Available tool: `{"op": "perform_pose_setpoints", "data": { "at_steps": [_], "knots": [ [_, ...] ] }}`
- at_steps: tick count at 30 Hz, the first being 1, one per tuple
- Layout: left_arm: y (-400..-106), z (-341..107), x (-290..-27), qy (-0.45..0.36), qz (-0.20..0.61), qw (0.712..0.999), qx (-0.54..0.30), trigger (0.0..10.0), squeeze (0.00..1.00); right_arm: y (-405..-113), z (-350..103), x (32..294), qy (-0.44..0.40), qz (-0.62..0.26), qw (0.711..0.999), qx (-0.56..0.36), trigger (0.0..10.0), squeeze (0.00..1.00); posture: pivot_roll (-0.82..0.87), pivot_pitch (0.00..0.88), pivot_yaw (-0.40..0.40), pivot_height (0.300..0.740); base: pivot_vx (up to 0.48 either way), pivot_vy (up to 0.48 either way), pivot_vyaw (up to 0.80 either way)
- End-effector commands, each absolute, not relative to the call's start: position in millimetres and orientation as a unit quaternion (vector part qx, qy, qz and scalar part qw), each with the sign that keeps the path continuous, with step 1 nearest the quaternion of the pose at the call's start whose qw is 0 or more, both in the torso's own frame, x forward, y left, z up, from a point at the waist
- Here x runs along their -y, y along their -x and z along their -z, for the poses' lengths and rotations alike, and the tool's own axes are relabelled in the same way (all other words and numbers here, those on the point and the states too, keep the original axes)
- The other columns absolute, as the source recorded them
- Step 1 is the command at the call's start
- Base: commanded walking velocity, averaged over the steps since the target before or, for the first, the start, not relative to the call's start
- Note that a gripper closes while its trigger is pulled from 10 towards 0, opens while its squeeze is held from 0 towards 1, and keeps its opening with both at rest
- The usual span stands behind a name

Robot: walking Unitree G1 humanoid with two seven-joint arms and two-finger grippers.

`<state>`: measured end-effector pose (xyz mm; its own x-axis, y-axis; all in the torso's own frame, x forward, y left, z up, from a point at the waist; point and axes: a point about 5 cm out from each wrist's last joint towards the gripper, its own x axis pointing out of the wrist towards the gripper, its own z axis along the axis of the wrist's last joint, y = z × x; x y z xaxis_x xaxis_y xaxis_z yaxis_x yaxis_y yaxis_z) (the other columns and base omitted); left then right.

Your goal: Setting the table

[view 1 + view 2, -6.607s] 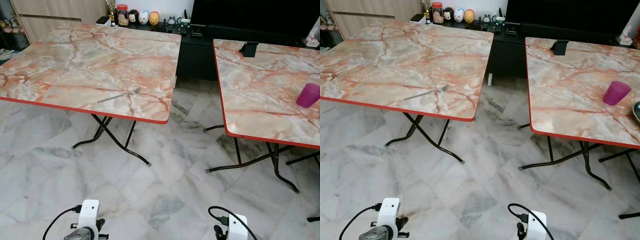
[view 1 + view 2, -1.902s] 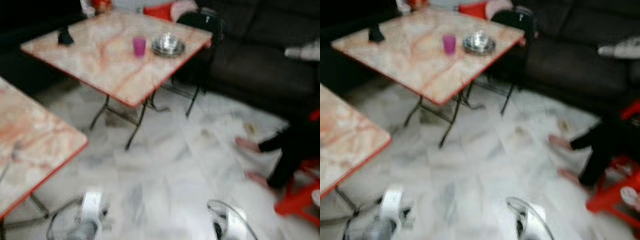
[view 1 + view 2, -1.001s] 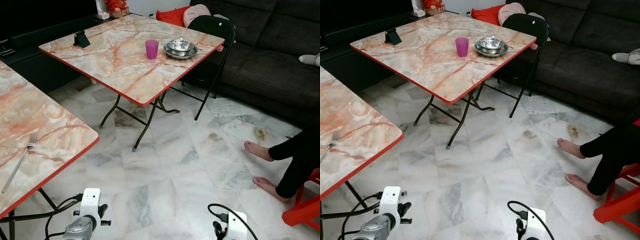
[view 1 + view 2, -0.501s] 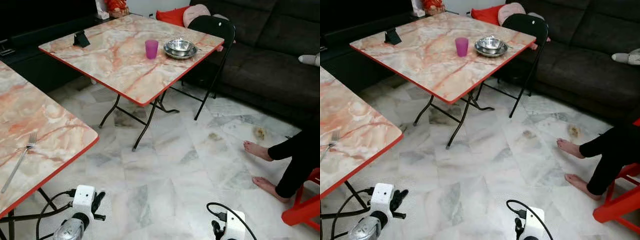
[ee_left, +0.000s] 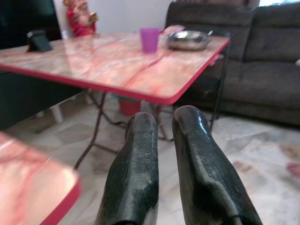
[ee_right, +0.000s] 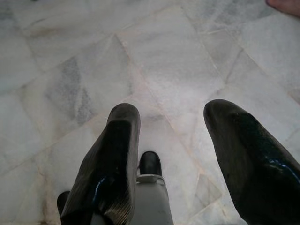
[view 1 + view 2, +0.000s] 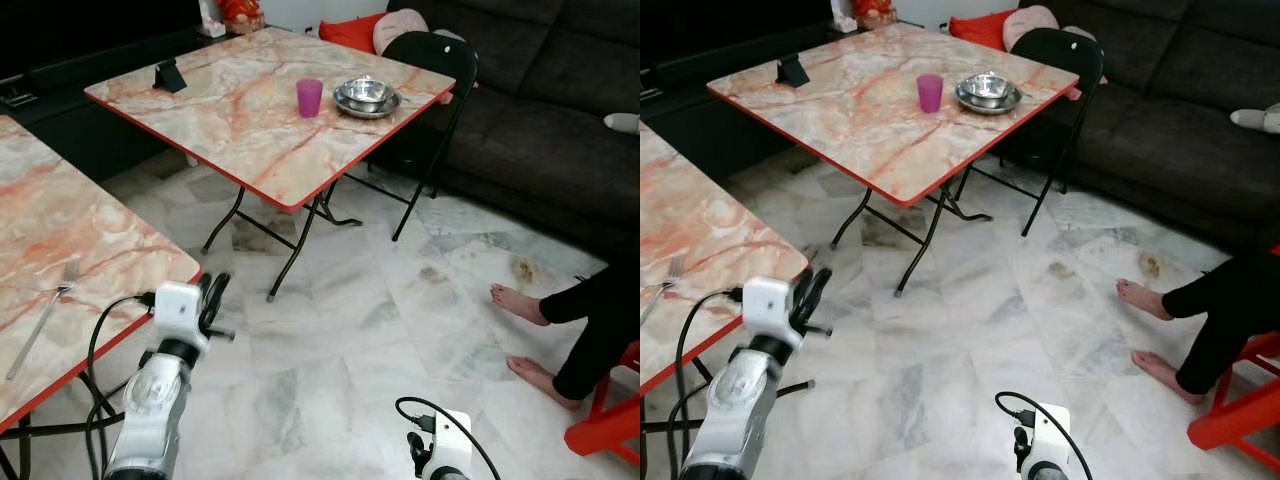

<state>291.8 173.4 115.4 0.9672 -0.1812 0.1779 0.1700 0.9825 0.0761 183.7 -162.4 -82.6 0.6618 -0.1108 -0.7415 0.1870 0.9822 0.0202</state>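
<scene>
The fork (image 7: pixel 42 316) lies flat on the near worktop (image 7: pixel 60 230); thin, light, slippery, I'd pinch its handle. My left claw (image 7: pixel 214 303), near the fork, is nearly closed, empty; right claw (image 6: pixel 173 154) hangs apart, empty.

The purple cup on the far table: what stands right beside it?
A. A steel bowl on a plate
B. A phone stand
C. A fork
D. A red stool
A: the purple cup stands next to the steel bowl on its plate, near the table's middle.
</scene>
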Motion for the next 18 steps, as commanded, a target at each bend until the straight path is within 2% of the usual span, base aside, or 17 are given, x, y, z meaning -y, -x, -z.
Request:
{"op": "perform_pose_setpoints", "data": {
  "at_steps": [1, 8, 13, 18],
  "knots": [
    [-292, -123, -170, -0.028, 0.089, 0.991, 0.093, 10.0, 0.0, -180, 85, 162, -0.047, 0.085, 0.907, -0.409, 10.0, 0.0, 0.05, 0.0, -0.04, 0.74, 0.0, 0.0, 0.0],
    [-299, -124, -164, -0.017, 0.073, 0.993, 0.089, 10.0, 0.0, -176, 85, 168, -0.045, 0.087, 0.91, -0.403, 10.0, 0.0, 0.05, 0.0, -0.042, 0.74, 0.0, 0.0, 0.0],
    [-305, -130, -156, -0.006, 0.089, 0.992, 0.089, 10.0, 0.0, -173, 85, 182, -0.044, 0.095, 0.911, -0.4, 10.0, 0.0, 0.05, 0.0, -0.039, 0.74, 0.0, 0.0, 0.0],
    [-307, -125, -157, -0.014, 0.1, 0.992, 0.08, 10.0, 0.0, -172, 85, 184, -0.044, 0.096, 0.91, -0.402, 10.0, 0.0, 0.05, 0.0, -0.035, 0.74, 0.0, 0.0, 0.0]
  ]
}}
